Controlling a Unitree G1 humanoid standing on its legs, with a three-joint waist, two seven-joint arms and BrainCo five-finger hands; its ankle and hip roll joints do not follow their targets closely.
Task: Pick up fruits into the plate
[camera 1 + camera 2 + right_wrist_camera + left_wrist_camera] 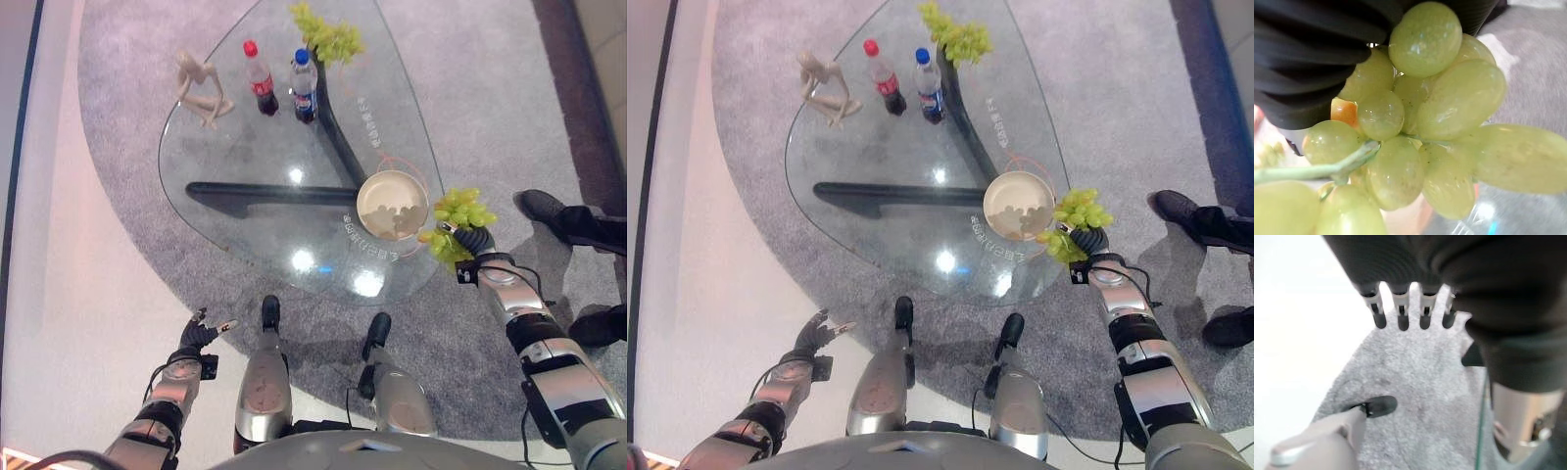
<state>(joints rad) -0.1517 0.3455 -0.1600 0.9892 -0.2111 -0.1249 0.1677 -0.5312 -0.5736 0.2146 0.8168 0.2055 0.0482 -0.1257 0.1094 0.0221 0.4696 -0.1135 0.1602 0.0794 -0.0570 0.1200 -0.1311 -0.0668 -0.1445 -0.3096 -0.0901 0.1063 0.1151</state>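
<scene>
Glass worktop [265, 147] on grey carpet [490, 88]. Far side: pale figurine [201, 86], red-capped bottle [260, 78], blue-capped bottle [305, 86], green grape bunch [326, 37]. Cream plate [392, 206] near right edge. Right robot hand [468, 240] just beside plate, clutching second grape bunch [458, 220]. Left robot hand [201, 333] low, fingers relaxed, over floor.
</scene>
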